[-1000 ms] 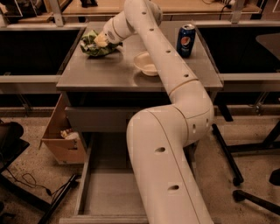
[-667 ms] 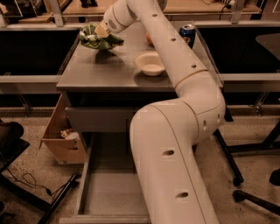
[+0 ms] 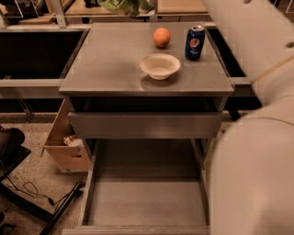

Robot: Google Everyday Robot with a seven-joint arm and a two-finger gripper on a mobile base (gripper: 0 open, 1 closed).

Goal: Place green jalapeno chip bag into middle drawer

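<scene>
The green jalapeno chip bag shows only as a shiny green crumpled edge at the very top of the camera view, above the far edge of the grey table top. My gripper is out of view above the top edge, so its hold on the bag does not show. My pale arm fills the right side. The middle drawer is pulled out at the bottom, its flat grey floor bare between low side rails. Above it is the drawer with the tall plain front panel, slightly open.
A white bowl, an orange fruit and a blue soda can stand on the table top. A cardboard box sits on the floor left of the drawers. Black cables and a chair base lie at the lower left.
The green bag has left the table's far left corner and now sits at the top edge of view. The arm has swung right, uncovering the orange and the can.
</scene>
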